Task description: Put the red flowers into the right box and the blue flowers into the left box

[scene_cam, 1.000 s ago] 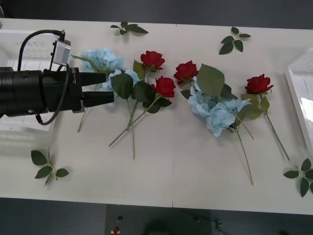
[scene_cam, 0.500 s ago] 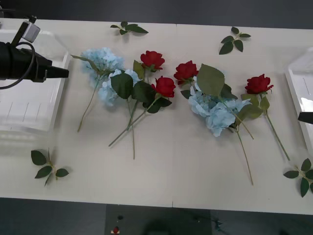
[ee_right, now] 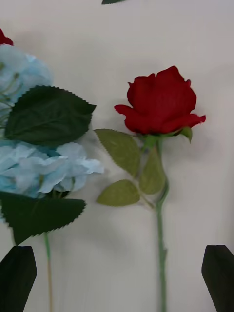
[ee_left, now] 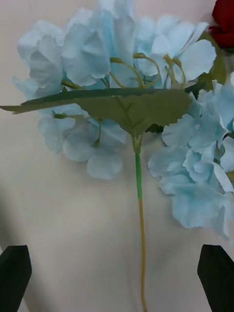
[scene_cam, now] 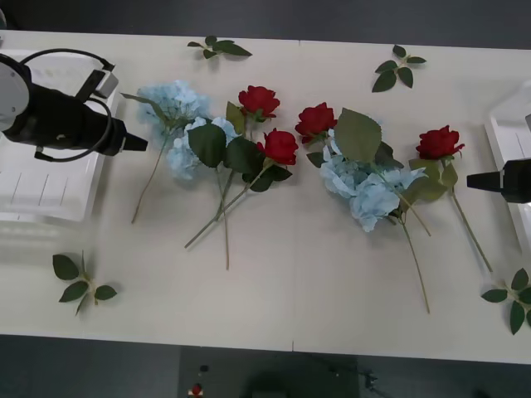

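Red flowers [scene_cam: 439, 143]: the nearest rose lies flat on the bench [scene_cam: 299, 290], its stem running back between the right gripper's [scene_cam: 477, 180] wide, empty jaws, bloom ahead of them. Risk: the adjoining blue cluster's leaf sits just beside that stem (its own stem runs close alongside) and could be caught in the closure, sending blue into the right box [scene_cam: 506, 141].

Blue flowers [scene_cam: 172, 101]: one head lies directly ahead of the left gripper [scene_cam: 139, 143], jaws wide and empty, thin stem centred between them. Risk: a neighbouring cluster touches it and may drag along; the stem may slip. The left box [scene_cam: 50, 178] lies behind the jaws.
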Tool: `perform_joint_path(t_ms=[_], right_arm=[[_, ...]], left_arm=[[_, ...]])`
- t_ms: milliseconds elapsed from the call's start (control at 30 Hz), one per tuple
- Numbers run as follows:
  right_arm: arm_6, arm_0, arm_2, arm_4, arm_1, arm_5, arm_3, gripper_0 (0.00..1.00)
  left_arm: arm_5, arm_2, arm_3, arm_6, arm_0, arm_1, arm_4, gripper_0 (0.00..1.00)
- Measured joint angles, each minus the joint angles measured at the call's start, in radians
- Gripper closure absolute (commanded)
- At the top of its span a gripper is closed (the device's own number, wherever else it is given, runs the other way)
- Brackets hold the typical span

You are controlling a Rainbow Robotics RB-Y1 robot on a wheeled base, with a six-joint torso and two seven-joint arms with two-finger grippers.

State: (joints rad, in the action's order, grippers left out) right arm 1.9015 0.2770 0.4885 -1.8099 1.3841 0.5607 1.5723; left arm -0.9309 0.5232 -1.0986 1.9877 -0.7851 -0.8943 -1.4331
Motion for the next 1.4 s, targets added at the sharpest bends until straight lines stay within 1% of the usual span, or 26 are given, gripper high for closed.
perform_joint_path(t_ms=[100,200,267,400,600,733,933,967,1000,1100,1200,1267,1300,1333,1400], right_arm=[[0.0,0.09,0.028,0.09,-0.061,0.056,-0.081,0.0],[0.0,0.141,0.025,0.181,-0.124,0.103,-0.156,0.0],[0.0,0.164,0.016,0.229,-0.166,0.119,-0.205,0.0],[-0.001,0.202,0.008,0.325,-0.24,0.144,-0.294,0.0],[-0.003,0.254,0.008,0.416,-0.345,0.151,-0.411,0.0],[-0.017,0.283,0.008,0.431,-0.407,0.15,-0.477,0.0],[-0.03,0.33,0.008,0.455,-0.488,0.107,-0.573,0.0],[-0.03,0.337,0.008,0.457,-0.5,0.099,-0.587,0.0],[-0.03,0.344,0.008,0.458,-0.51,0.091,-0.6,0.0],[-0.03,0.359,0.008,0.486,-0.532,0.076,-0.627,0.0],[-0.03,0.362,0.008,0.555,-0.544,0.075,-0.631,0.0],[-0.03,0.362,0.008,0.579,-0.547,0.075,-0.631,0.0],[-0.03,0.362,0.008,0.589,-0.547,0.075,-0.631,0.0],[-0.03,0.362,0.008,0.602,-0.547,0.075,-0.631,0.0],[-0.03,0.362,0.008,0.62,-0.547,0.075,-0.632,0.0]], left_arm=[[0.024,0.0,0.002,-0.067,0.0,0.04,0.09,0.0],[0.05,0.0,0.006,-0.068,0.0,0.079,0.185,0.0],[0.067,0.0,0.013,-0.078,0.0,0.105,0.233,0.0],[0.097,0.0,0.035,-0.169,0.0,0.153,0.332,0.0],[0.123,0.0,0.064,-0.175,0.0,0.204,0.427,0.0],[0.124,0.0,0.08,-0.178,0.0,0.234,0.487,0.0],[0.124,0.0,0.085,-0.185,0.0,0.27,0.558,0.16],[0.124,0.0,0.085,-0.185,0.0,0.276,0.569,0.17],[0.124,-0.001,0.085,-0.185,0.0,0.281,0.582,0.23],[0.124,-0.014,0.085,-0.189,0.0,0.301,0.63,0.3],[0.124,-0.05,0.087,-0.192,0.0,0.328,0.682,0.52],[0.124,-0.071,0.087,-0.193,0.0,0.343,0.714,0.83],[0.124,-0.077,0.087,-0.194,0.0,0.35,0.729,0.93],[0.124,-0.081,0.087,-0.2,0.0,0.355,0.743,0.99],[0.124,-0.081,0.087,-0.231,0.0,0.361,0.757,0.99]])
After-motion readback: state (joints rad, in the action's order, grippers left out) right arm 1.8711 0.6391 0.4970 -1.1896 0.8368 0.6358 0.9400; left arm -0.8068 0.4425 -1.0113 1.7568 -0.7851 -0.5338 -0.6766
